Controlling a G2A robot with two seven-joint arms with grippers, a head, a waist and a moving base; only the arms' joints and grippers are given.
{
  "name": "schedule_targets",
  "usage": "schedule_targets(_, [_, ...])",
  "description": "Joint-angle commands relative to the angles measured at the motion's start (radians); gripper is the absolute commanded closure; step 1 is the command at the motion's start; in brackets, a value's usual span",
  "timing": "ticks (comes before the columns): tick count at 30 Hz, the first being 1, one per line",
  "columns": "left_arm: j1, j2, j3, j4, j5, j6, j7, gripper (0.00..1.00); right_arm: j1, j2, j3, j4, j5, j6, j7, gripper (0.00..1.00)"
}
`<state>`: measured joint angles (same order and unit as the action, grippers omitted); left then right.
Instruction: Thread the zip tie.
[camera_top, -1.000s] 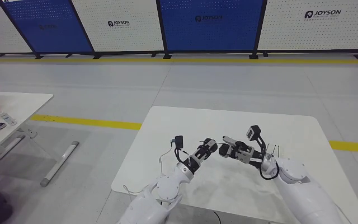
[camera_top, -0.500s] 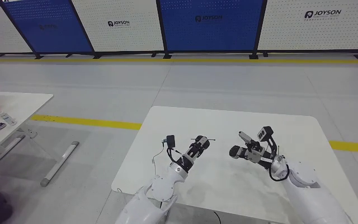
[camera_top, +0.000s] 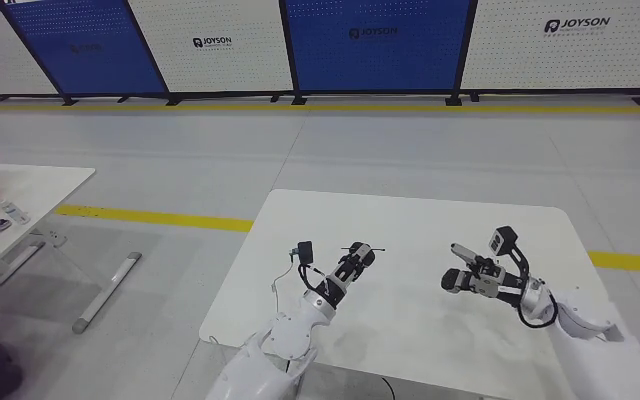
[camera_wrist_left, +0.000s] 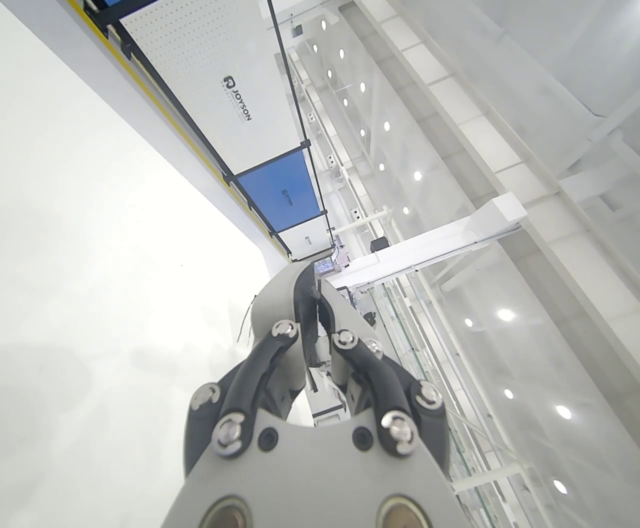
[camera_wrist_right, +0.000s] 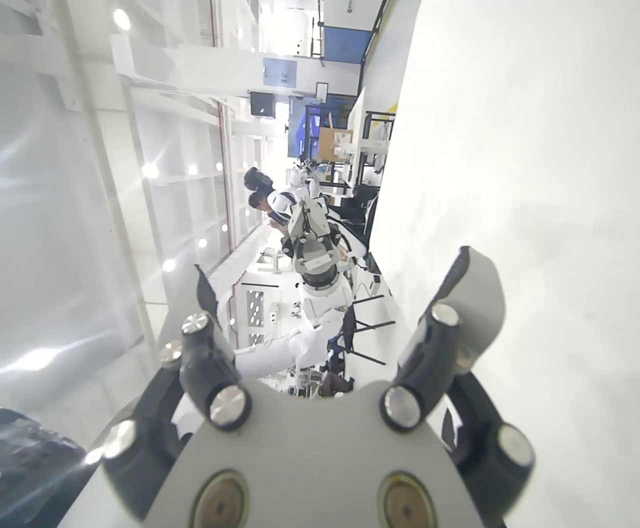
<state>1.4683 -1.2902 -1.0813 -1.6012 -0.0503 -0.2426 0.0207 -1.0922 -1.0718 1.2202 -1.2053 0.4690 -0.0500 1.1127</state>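
**Right arm pulls away; left gripper holds the zip tie**

Since a second ago the two grippers, which met over the middle of the table (camera_top: 400, 215), have parted. The right gripper (camera_top: 455, 267) has swung off toward the table's right edge. The left gripper (camera_top: 360, 252) drew back a little toward the left edge and has kept that spot for the last half second.

The left gripper is over the table left of centre, nearer the far edge than the front one. Its fingers are pressed together in the left wrist view. From above, the zip tie (camera_top: 378, 249) shows as a thin dark line crossing the closed fingertips, sticking out on both sides and raised off the tabletop. Whether its tail passes through its head is too fine to tell.

The right gripper is right of centre and well apart from the left one. In its wrist view the fingers (camera_wrist_right: 470, 280) are spread wide with nothing between them, and the left arm shows farther off.

Behind the table, a yellow floor line (camera_top: 150, 217) runs past it, and blue and white panels (camera_top: 375, 45) stand at the back.
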Motion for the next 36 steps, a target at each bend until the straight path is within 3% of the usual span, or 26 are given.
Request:
schedule_targets(1, [0.000, 0.000, 0.000, 0.000, 0.000, 0.000, 0.000, 1.00, -0.015, 0.013, 0.027, -0.032, -0.047, 0.044, 0.021, 0.00])
schedule_targets(9, [-0.002, -0.001, -0.004, -0.003, 0.000, 0.000, 0.009, 1.00, -0.023, 0.016, 0.038, -0.043, -0.041, 0.051, 0.020, 0.00])
schedule_targets(12, [0.002, -0.001, -0.005, -0.028, -0.001, -0.015, 0.011, 1.00, -0.023, 0.016, 0.038, -0.043, -0.041, 0.051, 0.020, 0.00])
schedule_targets(17, [0.042, 0.007, -0.041, -0.150, -0.014, -0.050, -0.011, 1.00, -0.023, 0.016, 0.038, -0.043, -0.041, 0.051, 0.020, 0.00])
schedule_targets(27, [0.131, 0.023, -0.144, -0.392, -0.046, -0.042, -0.027, 1.00, -0.023, 0.016, 0.038, -0.043, -0.041, 0.051, 0.020, 0.00])
schedule_targets(32, [0.168, 0.029, -0.175, -0.468, -0.055, -0.045, -0.052, 1.00, -0.023, 0.016, 0.038, -0.043, -0.041, 0.051, 0.020, 0.00])
schedule_targets(36, [0.173, 0.030, -0.179, -0.477, -0.048, -0.045, -0.059, 1.00, -0.023, 0.016, 0.038, -0.043, -0.041, 0.051, 0.020, 0.00])
